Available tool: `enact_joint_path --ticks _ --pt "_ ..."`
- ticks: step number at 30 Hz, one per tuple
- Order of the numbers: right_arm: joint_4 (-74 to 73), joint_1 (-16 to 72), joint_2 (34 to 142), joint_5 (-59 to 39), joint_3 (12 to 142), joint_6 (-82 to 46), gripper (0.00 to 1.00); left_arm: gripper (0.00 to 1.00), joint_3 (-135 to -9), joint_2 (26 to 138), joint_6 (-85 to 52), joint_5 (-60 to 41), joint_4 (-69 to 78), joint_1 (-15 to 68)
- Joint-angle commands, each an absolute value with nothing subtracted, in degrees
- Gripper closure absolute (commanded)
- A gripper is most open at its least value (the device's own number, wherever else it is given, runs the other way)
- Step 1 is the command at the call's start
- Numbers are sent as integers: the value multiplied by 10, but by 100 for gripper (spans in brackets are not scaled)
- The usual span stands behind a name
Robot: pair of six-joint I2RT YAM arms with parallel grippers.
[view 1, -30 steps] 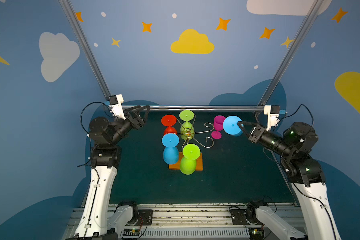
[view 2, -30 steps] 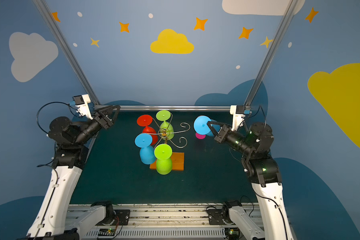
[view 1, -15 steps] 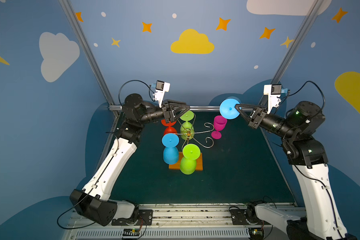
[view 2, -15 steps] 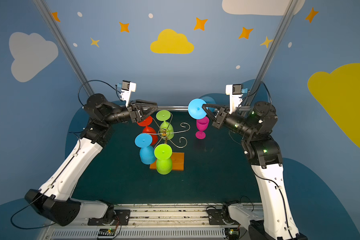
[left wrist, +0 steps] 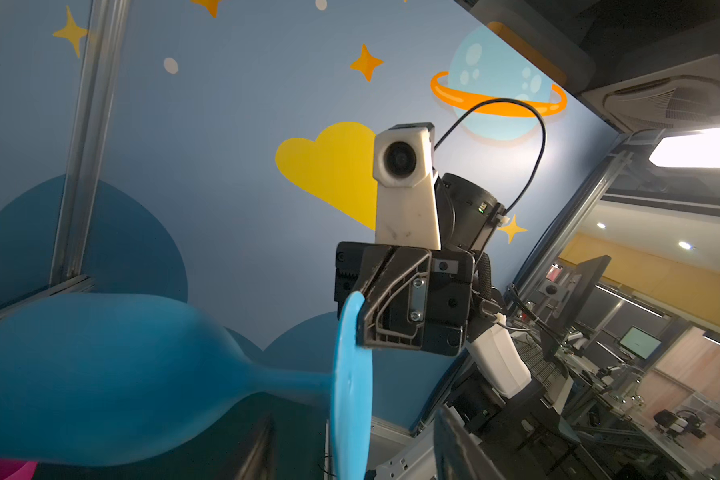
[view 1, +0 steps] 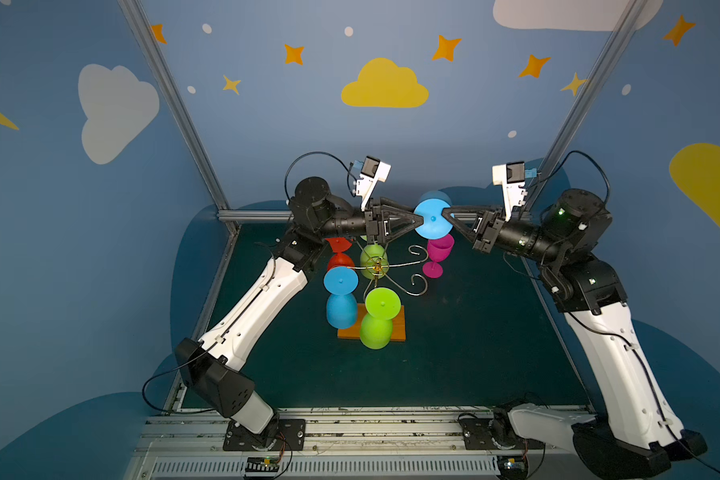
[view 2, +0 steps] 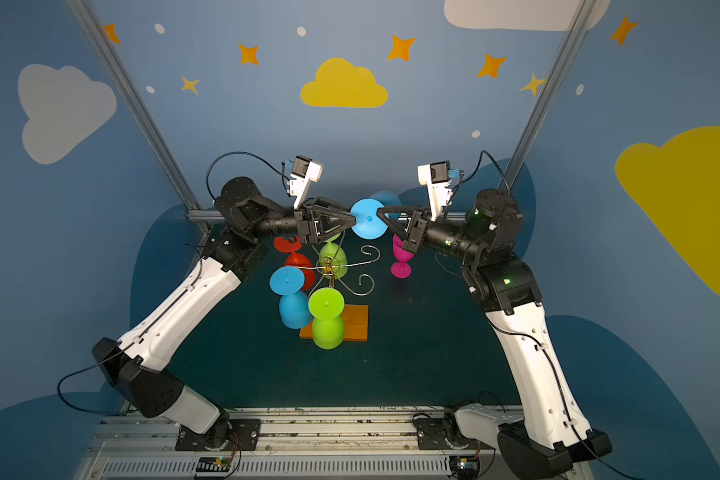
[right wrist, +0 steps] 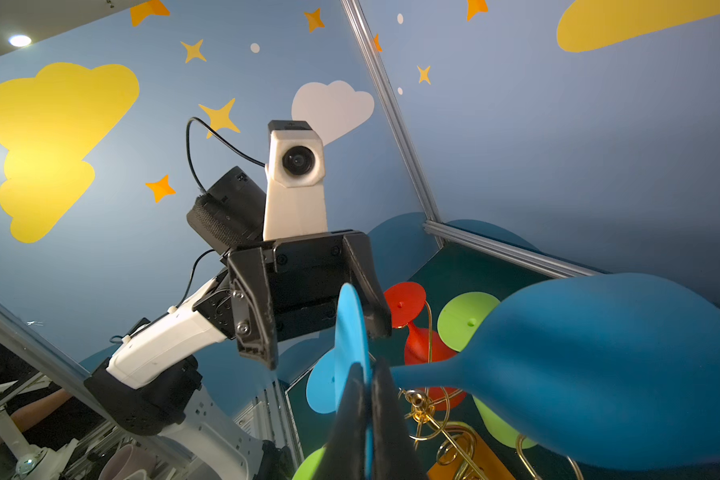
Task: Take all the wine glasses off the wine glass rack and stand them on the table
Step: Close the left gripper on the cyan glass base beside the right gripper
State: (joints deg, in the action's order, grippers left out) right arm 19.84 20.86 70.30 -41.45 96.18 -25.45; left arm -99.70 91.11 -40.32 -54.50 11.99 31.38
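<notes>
Pinching blue wine glass (view 1: 432,219) foot — right tool (view 1: 445,212); left tool (view 1: 414,219) spread.

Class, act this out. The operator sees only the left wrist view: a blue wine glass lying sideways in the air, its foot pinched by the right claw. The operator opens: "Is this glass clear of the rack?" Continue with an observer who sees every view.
Observer: Yes. The blue wine glass is held up clear of the wine glass rack, touching none of its wire arms.
Operator: What hangs on it?
Observer: Four glasses, bowls down: a red glass, a far green glass, a near green glass and a second blue glass.
Operator: And the pink sliver I see?
Observer: A pink glass, upright on the table, off the rack.
</notes>
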Motion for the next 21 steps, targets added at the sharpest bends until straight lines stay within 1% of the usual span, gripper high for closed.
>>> enact_joint_path --ticks 1,4,9,12,14,16,17,18,20,21 --pt "169 214 704 -420 982 -247 100 45 -1022 916 -397 -574 112 324" --pt "167 216 707 -420 983 -246 100 53 -1023 921 -396 -581 104 328" --pt "167 219 711 -420 983 -247 100 79 -1025 924 -400 -580 104 328" --pt "171 221 713 -420 982 -247 100 91 -1028 926 -410 -580 110 329" --pt "173 221 712 -418 980 -247 100 97 -1032 926 -418 -579 111 329" --pt "177 220 709 -411 978 -245 100 97 -1039 928 -431 -578 110 327" --pt "182 221 705 -402 978 -242 97 97 -1044 927 -440 -578 109 326" --pt "188 221 701 -389 976 -240 88 97 -1049 927 -447 -576 104 324" --pt "199 215 684 -361 965 -229 63 97 -1064 926 -461 -565 78 316" --pt "202 211 674 -348 958 -224 55 97 -1069 924 -466 -559 68 312"
